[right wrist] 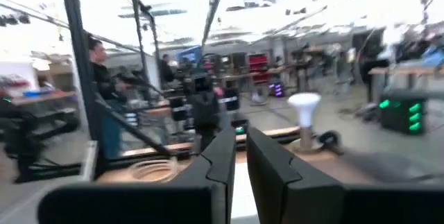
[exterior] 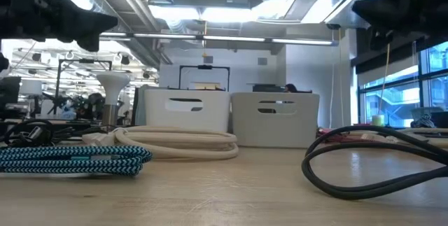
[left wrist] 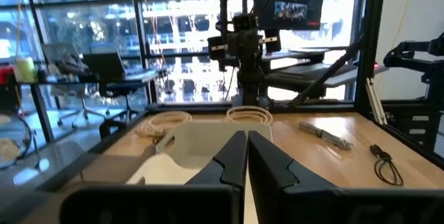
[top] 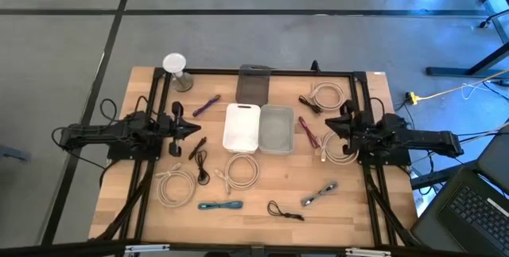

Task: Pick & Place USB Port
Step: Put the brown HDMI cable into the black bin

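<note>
Two open bins stand side by side mid-table: a white bin and a grey bin. Cables lie around them on the wood, among them a silver-ended adapter lead, a teal braided cable, a thin black cable and cream coils. My left gripper hovers left of the white bin, shut and holding nothing. My right gripper hovers right of the grey bin, also shut and holding nothing. Both point toward the bins.
A dark flat case lies behind the bins, and a white lamp-like stand is at the far left corner. More cream coils, a purple cable and a red cable lie near the arms. A black frame borders the table.
</note>
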